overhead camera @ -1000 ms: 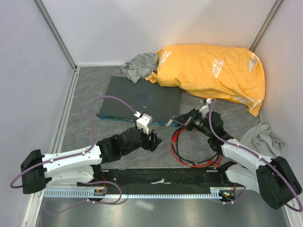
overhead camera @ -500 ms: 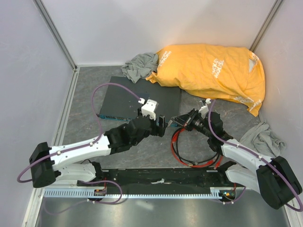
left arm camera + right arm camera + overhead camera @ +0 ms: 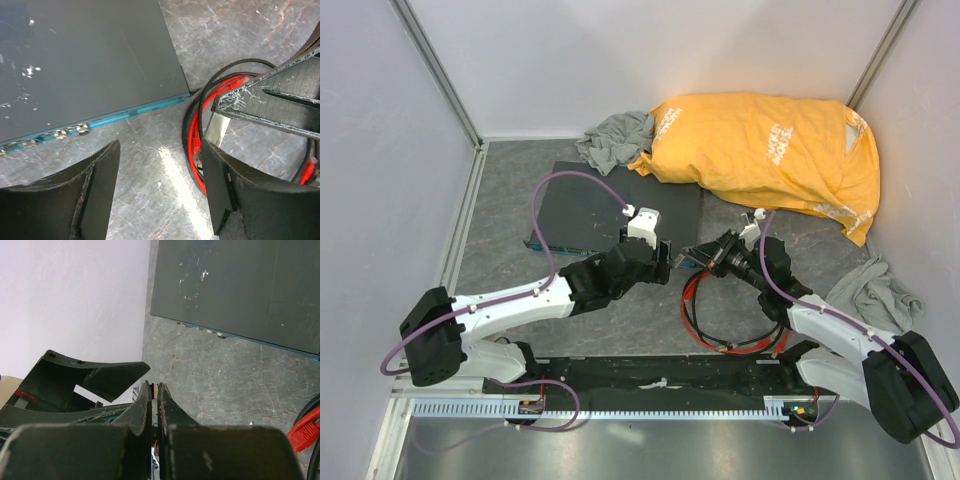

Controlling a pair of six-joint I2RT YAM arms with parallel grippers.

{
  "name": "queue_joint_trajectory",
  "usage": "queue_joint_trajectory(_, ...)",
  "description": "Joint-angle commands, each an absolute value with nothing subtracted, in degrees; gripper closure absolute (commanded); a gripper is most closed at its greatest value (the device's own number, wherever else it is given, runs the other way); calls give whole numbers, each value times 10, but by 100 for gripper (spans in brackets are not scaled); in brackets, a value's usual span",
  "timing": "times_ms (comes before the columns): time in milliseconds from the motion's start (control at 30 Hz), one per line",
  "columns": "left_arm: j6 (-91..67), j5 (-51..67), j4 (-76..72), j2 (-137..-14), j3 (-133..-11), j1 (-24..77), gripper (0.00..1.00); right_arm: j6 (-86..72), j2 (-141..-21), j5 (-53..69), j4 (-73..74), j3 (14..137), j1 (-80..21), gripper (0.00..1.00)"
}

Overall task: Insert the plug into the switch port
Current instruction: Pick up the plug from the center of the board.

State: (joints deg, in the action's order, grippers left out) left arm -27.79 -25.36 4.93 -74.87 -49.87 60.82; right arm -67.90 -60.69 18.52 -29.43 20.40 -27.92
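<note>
The flat dark grey switch [image 3: 610, 205] lies on the table, its blue-green front edge [image 3: 100, 119] facing the arms. Small ports [image 3: 65, 133] sit in a row along that edge, also seen as ports [image 3: 200, 329] in the right wrist view. My right gripper [image 3: 692, 255] is shut on the small clear plug [image 3: 155, 388], a little off the switch's front right corner. The red cable [image 3: 705, 310] coils on the table in front of it. My left gripper [image 3: 160, 185] stands open over bare table, right beside the right gripper's fingers [image 3: 270, 100], with nothing between its jaws.
A large orange bag [image 3: 770, 150] lies at the back right, with a grey cloth [image 3: 615, 135] beside it. Another grey cloth [image 3: 870, 290] lies by the right wall. A black rail [image 3: 660, 375] runs along the near edge. A red cable end [image 3: 305, 430] lies low on the right.
The left arm has reached forward and to the right, bringing its gripper close beside the right gripper at the switch's corner. The right arm has held still with the plug.
</note>
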Motion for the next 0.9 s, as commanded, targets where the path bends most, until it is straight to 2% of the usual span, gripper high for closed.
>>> queue_joint_trajectory(0, -332, -226, 62, -736, -472, 606, 30, -679, -592, 167, -315, 218, -280, 100)
queue_joint_trajectory(200, -390, -173, 72, -728, -430, 616, 32, -695, -597, 163, -311, 224, -275, 100)
queue_joint_trajectory(600, -398, -199, 89, -787, -455, 671, 33, -703, -606, 160, -301, 234, -265, 100)
queue_joint_trajectory(867, -374, -265, 62, -701, -429, 666, 33, -686, -611, 174, -299, 228, -266, 100)
